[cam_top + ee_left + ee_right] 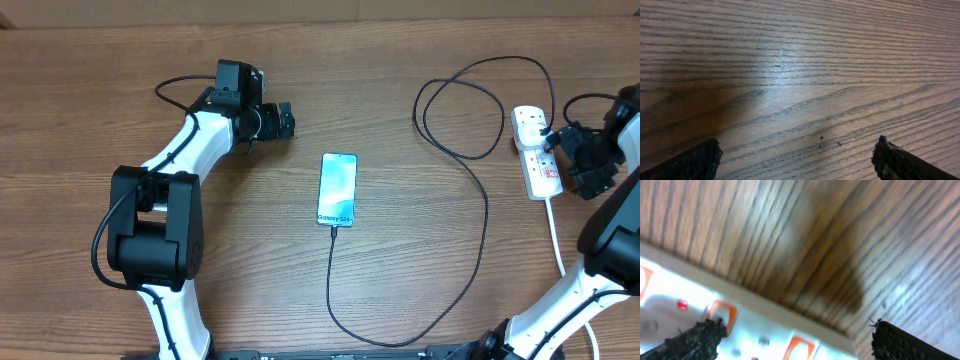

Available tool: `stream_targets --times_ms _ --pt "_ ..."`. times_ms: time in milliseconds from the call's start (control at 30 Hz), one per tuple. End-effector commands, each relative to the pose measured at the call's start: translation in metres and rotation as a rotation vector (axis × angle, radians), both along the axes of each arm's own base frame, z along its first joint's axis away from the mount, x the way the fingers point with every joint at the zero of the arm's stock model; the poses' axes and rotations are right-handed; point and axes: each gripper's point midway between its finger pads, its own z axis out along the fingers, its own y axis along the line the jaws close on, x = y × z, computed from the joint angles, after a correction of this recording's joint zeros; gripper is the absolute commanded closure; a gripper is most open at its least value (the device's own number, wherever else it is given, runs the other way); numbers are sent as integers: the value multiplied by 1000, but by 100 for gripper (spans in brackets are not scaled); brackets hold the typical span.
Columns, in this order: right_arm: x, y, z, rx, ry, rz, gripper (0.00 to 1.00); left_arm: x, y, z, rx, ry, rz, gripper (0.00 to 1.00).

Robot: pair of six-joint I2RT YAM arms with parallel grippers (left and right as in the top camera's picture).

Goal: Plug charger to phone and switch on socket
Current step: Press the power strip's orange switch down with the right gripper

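Overhead view gives one brown wooden tabletop (350, 60) with straight grain lines. On it lie one slim rectangular phone (337, 189) with light blue-cyan glass screen and dark edges, one charger (330, 270) made of long thin black cable, and one white elongated plastic socket (537, 160) with small red marks.

The phone lies flat at the centre. Its long axis runs from 12 to 6 o'clock, and the end with "Galaxy S24+" text points to 6 o'clock. The charger tip meets this end; if it sits fully inside, I cannot tell. From there the cable goes toward 6 o'clock, curves round to 3 o'clock, makes loops at 1 o'clock of the phone and ends with its black plug at the 12 o'clock end of the socket.

The socket is at 3 o'clock of the phone, well apart, its long axis nearly 12 to 6 o'clock. One thicker white cord (556, 235) leaves its 6 o'clock end.

There are two arms. The left end effector (285, 120) is at 11 o'clock of the phone; in the left wrist view its two black rough fingers (695, 162) stand wide apart over bare wood. The right end effector (558, 148) is just beside the socket; in the right wrist view its fingers (695, 340) stand apart, with the socket's white face, three orange-red switch frames and one small red dot below, blurred.
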Motion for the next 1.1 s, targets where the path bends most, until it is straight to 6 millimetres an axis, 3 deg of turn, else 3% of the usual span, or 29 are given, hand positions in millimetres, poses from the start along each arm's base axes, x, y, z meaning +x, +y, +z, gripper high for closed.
stream_targets --times_ms 0,167,267,600,833,1067 --pt "-9 35 -26 52 88 106 0 3 -2 10 9 -26 -4 0" --pt "-11 37 -26 46 103 112 0 3 -2 10 9 -26 -4 1" --pt "-23 28 -23 14 160 103 0 3 -2 10 9 -26 -4 0" --pt "-24 4 25 0 175 73 0 3 -2 10 9 -26 -4 0" --pt "-4 35 30 116 65 340 0 3 -2 10 9 -26 -4 0" --pt "7 32 30 83 29 383 0 3 -2 10 9 -26 -4 0"
